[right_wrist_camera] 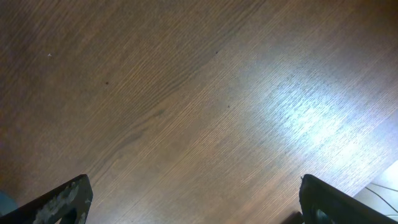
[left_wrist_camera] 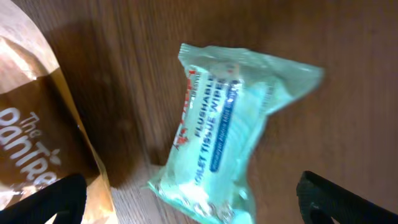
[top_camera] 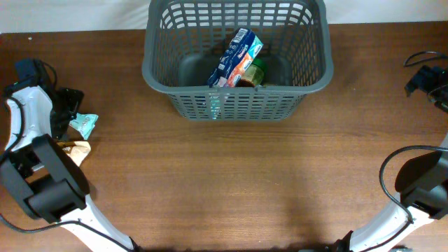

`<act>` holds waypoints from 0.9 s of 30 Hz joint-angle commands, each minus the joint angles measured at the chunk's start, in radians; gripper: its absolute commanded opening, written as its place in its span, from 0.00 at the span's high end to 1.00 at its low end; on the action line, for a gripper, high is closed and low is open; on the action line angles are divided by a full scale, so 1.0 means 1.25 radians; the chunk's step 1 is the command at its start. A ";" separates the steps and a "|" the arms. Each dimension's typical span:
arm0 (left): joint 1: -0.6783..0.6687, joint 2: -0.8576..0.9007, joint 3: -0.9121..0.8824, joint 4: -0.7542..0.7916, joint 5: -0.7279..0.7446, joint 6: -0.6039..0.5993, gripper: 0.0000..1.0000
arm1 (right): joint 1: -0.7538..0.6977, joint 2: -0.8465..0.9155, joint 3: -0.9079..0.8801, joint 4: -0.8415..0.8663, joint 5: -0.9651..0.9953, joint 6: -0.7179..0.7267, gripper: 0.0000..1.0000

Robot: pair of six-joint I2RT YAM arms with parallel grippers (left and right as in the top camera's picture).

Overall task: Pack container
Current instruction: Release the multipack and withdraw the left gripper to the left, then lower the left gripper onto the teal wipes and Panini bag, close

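The dark grey container stands at the table's far middle, holding a blue-and-white packet and a green-lidded jar. A teal pack of flushable wipes lies at the left edge, seen close in the left wrist view. My left gripper hovers over it, open, its fingers apart on either side of the pack's near end. A brown paper bag lies beside the pack. My right gripper is open above bare wood at the far right.
The brown paper bag sits just in front of the wipes by the left arm. A black cable loops near the right arm. The wooden table spreads between both arms.
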 commanded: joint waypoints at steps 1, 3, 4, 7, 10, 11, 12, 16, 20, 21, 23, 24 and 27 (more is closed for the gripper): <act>0.002 0.044 -0.002 0.001 -0.017 -0.005 0.00 | -0.003 -0.008 -0.005 0.000 0.013 0.005 0.01; 0.002 0.053 -0.002 0.001 -0.017 -0.009 0.01 | -0.003 -0.008 -0.005 0.000 0.013 0.005 0.01; 0.002 0.058 -0.002 0.001 -0.020 -0.013 0.00 | -0.003 -0.008 -0.005 0.000 0.013 0.005 0.01; 0.002 0.074 -0.002 0.001 -0.034 -0.015 0.00 | -0.003 -0.008 -0.005 0.000 0.013 0.005 0.01; 0.003 0.086 -0.002 0.002 -0.034 -0.015 0.00 | -0.003 -0.008 -0.005 0.000 0.013 0.005 0.01; 0.003 0.089 -0.002 0.002 -0.035 -0.014 0.00 | -0.003 -0.008 -0.005 0.000 0.013 0.005 0.01; 0.003 0.091 -0.002 0.003 -0.035 -0.014 0.00 | -0.003 -0.008 -0.005 0.000 0.013 0.005 0.01; 0.003 0.093 -0.002 0.005 -0.055 -0.013 0.00 | -0.003 -0.008 -0.005 0.000 0.013 0.005 0.01; 0.003 0.093 -0.002 0.007 -0.073 -0.010 0.00 | -0.003 -0.008 -0.005 0.000 0.013 0.005 0.01; 0.003 0.093 -0.002 0.009 -0.073 -0.009 0.00 | -0.003 -0.008 -0.005 0.000 0.013 0.005 0.01; 0.002 0.093 -0.002 0.011 -0.072 -0.007 0.00 | -0.003 -0.008 -0.005 0.000 0.013 0.005 0.01; 0.002 0.093 -0.002 0.011 -0.070 -0.007 0.00 | -0.003 -0.008 -0.005 0.000 0.013 0.005 0.01; 0.002 0.093 -0.002 0.011 -0.063 -0.007 0.40 | -0.003 -0.008 -0.005 0.000 0.013 0.005 0.01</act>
